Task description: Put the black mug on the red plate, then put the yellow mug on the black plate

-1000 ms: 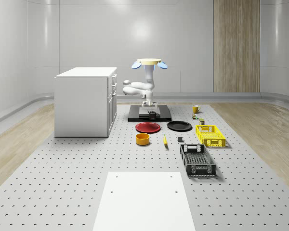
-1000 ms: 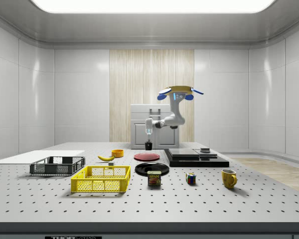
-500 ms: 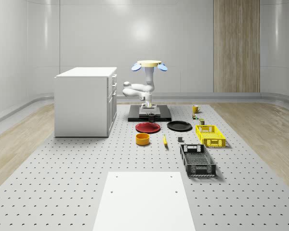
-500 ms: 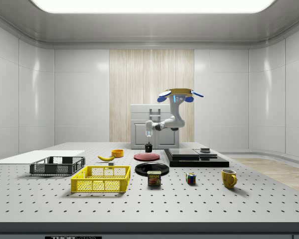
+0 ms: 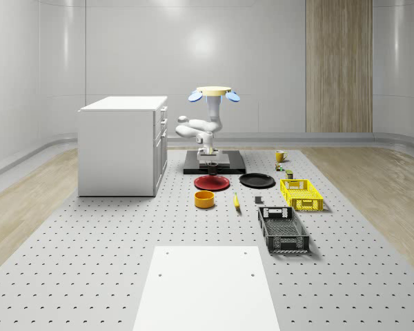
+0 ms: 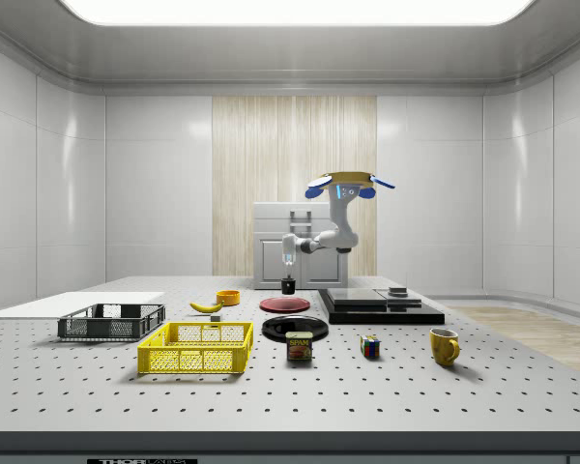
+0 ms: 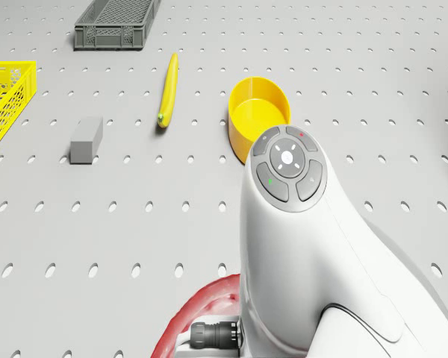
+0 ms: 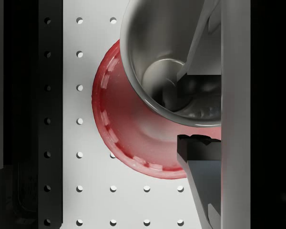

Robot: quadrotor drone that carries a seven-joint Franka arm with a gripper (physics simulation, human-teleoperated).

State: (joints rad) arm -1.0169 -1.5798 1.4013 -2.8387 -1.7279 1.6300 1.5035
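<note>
The drone [image 5: 214, 92] is hovering above the black platform [image 5: 229, 167], behind the red plate [image 5: 212, 183]. Its arm is reaching down and the gripper [image 6: 288, 275] is clamping the black mug [image 6: 288, 284] by its rim, one finger [image 8: 200, 43] inside the cup and the other [image 8: 205, 181] outside. The mug is hanging in the jaws above the red plate (its far edge, judging by the wrist view). The yellow mug [image 5: 280, 156] is sitting well away, past the black plate [image 5: 257, 181].
</note>
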